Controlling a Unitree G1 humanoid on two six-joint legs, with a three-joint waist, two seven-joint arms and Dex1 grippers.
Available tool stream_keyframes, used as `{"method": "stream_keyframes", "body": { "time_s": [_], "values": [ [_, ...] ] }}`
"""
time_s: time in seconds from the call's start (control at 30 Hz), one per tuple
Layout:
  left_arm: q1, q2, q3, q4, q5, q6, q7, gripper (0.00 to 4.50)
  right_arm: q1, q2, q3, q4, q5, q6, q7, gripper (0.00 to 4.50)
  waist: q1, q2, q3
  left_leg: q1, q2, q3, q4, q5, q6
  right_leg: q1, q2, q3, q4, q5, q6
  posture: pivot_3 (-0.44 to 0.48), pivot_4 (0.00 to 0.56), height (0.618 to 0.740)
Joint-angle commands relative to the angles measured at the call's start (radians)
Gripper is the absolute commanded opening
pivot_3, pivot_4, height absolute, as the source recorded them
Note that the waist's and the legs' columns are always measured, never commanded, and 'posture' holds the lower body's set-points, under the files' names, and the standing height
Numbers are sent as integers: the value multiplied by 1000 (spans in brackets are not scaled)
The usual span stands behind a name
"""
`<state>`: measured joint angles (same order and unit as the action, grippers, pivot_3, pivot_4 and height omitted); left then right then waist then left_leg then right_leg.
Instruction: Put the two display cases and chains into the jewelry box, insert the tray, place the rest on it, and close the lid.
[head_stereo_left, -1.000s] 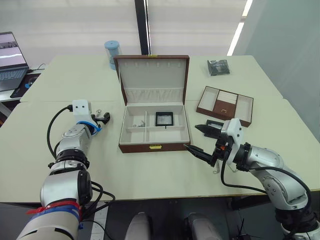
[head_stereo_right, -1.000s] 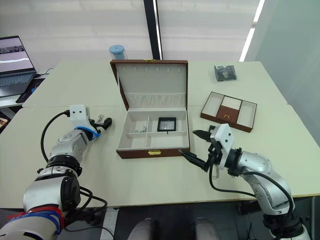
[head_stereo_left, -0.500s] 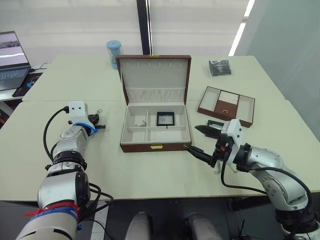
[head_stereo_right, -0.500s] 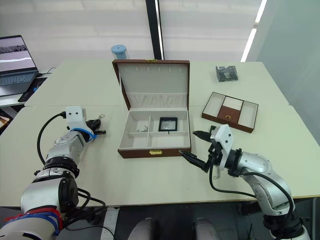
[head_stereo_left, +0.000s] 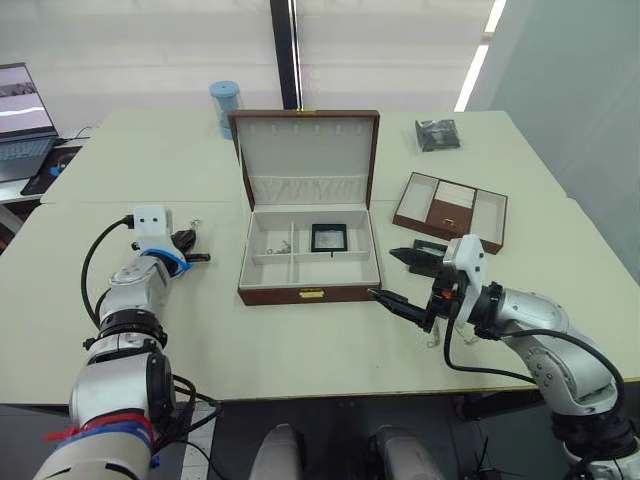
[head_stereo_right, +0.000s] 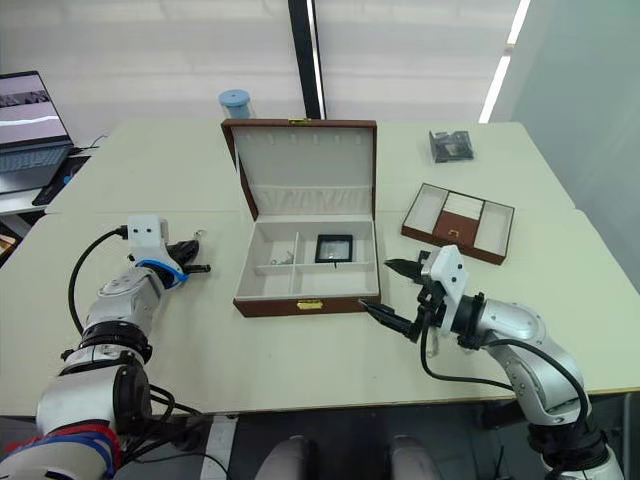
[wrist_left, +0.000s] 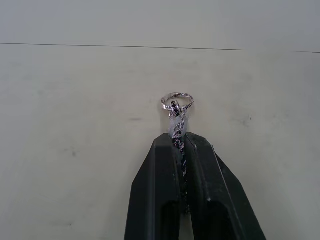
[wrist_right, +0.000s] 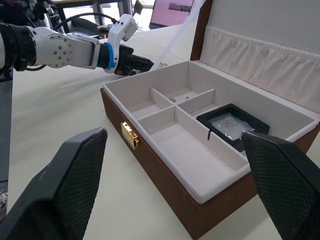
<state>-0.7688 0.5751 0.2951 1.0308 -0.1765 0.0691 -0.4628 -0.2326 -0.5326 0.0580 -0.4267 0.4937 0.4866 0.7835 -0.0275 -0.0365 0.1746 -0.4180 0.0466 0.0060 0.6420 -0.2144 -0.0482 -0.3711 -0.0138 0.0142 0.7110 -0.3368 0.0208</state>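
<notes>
The left gripper (wrist_left: 181, 145), out to the left of the large reddish-brown jewelry box (head_stereo_left: 309, 262), is pinching a thin silver chain (wrist_left: 177, 107), its ring end poking past the black fingertips over the pale table (head_stereo_left: 300, 340). One square black display case (head_stereo_left: 329, 237) is lying in the box's back right compartment. The right gripper (head_stereo_left: 405, 277) is hovering just right of the box's front corner, fingers spread wide and holding nothing. The shallow brown tray (head_stereo_left: 452, 210) is sitting further right of the box, well apart from it.
</notes>
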Motion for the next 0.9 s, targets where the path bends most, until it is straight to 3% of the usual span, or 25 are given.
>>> {"method": "stream_keyframes", "body": {
  "time_s": [0.03,0.33,0.5,0.7,0.9],
  "values": [
    [44,54,14,-194,-49,53,-93,28,-19,-20,-43,-34,30,-14,20,4500,-2,0,0,0,0,0,0,0,0,0,0,0,0,0,0,0,150,740],
    [278,239,-5,-759,-203,374,-394,28,12,-87,-99,-71,89,10,59,4500,-2,0,0,0,1,0,0,0,0,0,-2,1,0,0,0,0,150,740],
    [315,363,-39,-1004,-311,531,-564,28,36,-131,-124,-93,118,22,79,4500,1,0,0,0,0,0,0,0,0,0,-2,1,0,0,0,0,150,740],
    [308,400,-149,-1111,-311,574,-650,28,75,-155,-140,-136,145,30,77,4500,1,0,0,0,0,0,0,0,0,0,-1,2,-1,0,0,0,150,740],
    [246,384,-248,-1074,-266,544,-678,28,138,-165,-172,-169,150,23,55,4500,0,0,1,-1,1,0,0,0,0,0,5,2,-1,0,0,0,150,740]
  ]
}}
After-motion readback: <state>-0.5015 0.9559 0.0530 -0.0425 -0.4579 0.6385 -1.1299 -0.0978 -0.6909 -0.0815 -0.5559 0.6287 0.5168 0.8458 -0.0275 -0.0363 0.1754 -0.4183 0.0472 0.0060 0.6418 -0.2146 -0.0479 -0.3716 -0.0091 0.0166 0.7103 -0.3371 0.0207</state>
